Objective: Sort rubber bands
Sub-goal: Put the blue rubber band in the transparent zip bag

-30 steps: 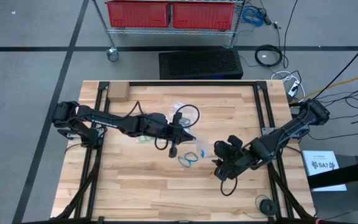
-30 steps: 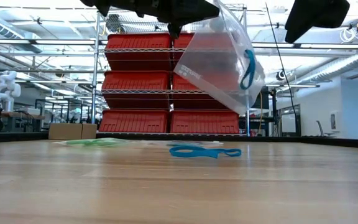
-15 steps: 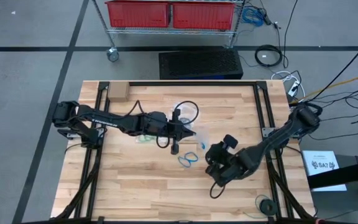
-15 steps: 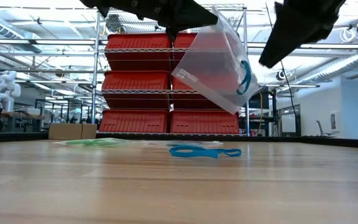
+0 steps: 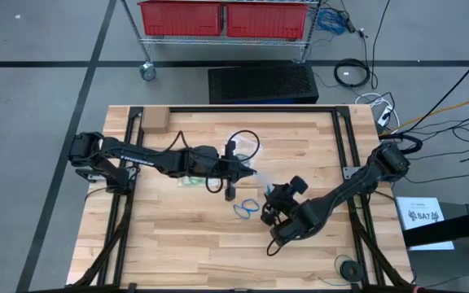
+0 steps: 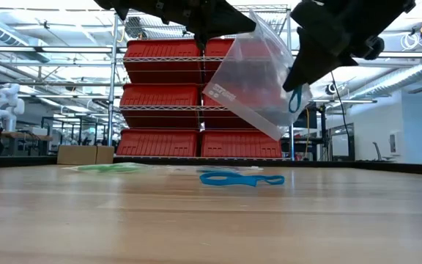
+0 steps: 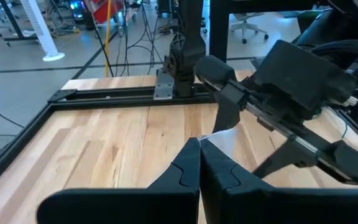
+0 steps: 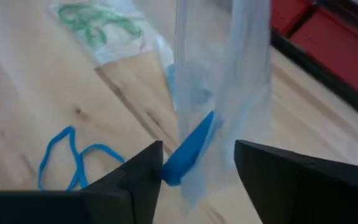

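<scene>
A clear plastic bag (image 6: 251, 77) hangs above the table's middle, with my left gripper (image 5: 249, 172) shut on its top. One blue rubber band (image 8: 188, 152) lies inside its lower end. My right gripper (image 8: 199, 152) is open, and its fingers stand on either side of that lower end, coming from the table's right. Loose blue rubber bands (image 5: 247, 209) lie on the wood just below. Green rubber bands sit in a flat clear bag (image 5: 187, 181) on the table under the left arm. My left gripper pinches the bag's top edge (image 7: 219, 140) between its two shut fingers, coming nearly level from the table's left. The bag hangs slanted below the fingers, clear of the table. My right gripper: I cannot tell whether a finger (image 8: 151, 165) touches the bag's lower end.
A small cardboard box (image 5: 153, 121) stands at the table's far left corner. Another clear bag (image 5: 236, 140) lies toward the far edge, by a black cable loop (image 5: 249, 145). Red bins (image 6: 163, 95) fill a shelf beyond the table. The near half is bare wood.
My right gripper has come down and toward the table's left, up to the hanging bag, tipping its fingers downward as it went. The bag's lower end has swung slightly. My left gripper has stayed shut on the bag's top.
</scene>
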Robot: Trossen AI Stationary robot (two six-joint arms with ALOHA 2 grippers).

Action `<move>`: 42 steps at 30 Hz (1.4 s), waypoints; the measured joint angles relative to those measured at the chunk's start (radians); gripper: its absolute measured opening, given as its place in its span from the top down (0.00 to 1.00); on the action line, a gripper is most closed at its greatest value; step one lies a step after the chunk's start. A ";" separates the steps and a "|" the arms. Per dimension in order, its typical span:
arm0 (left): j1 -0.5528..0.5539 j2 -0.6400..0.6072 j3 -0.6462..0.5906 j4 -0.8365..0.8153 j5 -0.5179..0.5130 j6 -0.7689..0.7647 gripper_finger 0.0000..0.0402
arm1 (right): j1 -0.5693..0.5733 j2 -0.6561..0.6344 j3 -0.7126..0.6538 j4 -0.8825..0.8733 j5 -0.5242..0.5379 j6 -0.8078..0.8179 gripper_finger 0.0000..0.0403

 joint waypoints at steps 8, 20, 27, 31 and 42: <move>0.002 0.000 0.000 -0.022 0.000 0.000 1.00 | 0.004 -0.011 0.000 -0.040 -0.011 -0.018 0.93; 0.008 0.000 0.001 -0.063 -0.008 0.000 1.00 | 0.073 -0.239 0.000 -0.082 -0.140 -0.069 0.99; -0.009 0.000 0.002 -0.068 0.016 -0.003 1.00 | 0.072 -0.351 0.000 -0.076 -0.168 -0.160 0.99; -0.027 0.000 0.002 -0.049 0.016 -0.003 1.00 | 0.045 -0.384 0.000 -0.075 -0.199 -0.197 0.99; -0.047 0.026 0.001 -0.035 0.017 -0.005 1.00 | -0.076 -0.399 0.000 -0.077 -0.377 -0.377 0.70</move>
